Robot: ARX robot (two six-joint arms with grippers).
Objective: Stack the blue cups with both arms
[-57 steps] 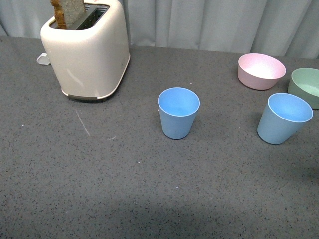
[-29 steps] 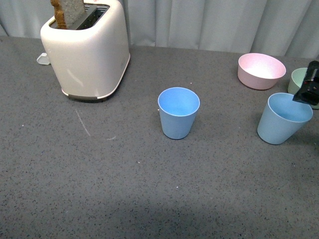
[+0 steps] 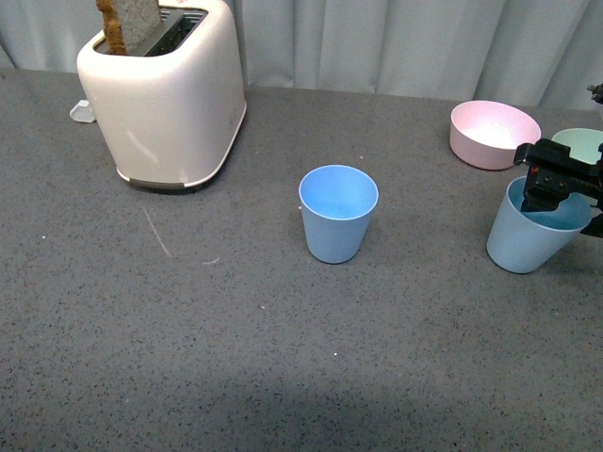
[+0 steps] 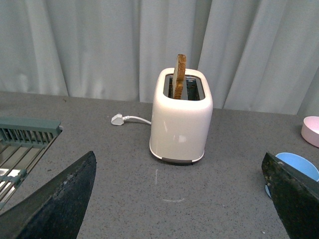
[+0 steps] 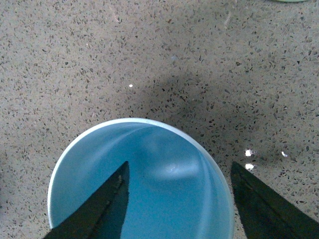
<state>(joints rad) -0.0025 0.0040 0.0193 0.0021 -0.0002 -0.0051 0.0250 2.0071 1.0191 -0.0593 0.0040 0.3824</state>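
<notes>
Two light blue cups stand upright on the grey table. One blue cup (image 3: pixel 337 214) is at the middle. The other blue cup (image 3: pixel 528 240) is at the right edge. My right gripper (image 3: pixel 562 184) is open right over that cup's rim. In the right wrist view the cup's mouth (image 5: pixel 149 184) lies below, one finger (image 5: pixel 99 209) over its inside and the other finger (image 5: pixel 264 204) outside its wall. My left gripper (image 4: pixel 179 199) is open and empty above the table; the middle cup's rim (image 4: pixel 294 167) peeks out beside one finger (image 4: pixel 294 194).
A cream toaster (image 3: pixel 165 94) with a slice of toast stands at the back left, also in the left wrist view (image 4: pixel 180 117). A pink bowl (image 3: pixel 490 132) and a pale green bowl (image 3: pixel 584 143) sit behind the right cup. A grey rack (image 4: pixel 20 144) shows in the left wrist view.
My right gripper has come in from the right edge and moved left over the right blue cup. The cups have not moved.
</notes>
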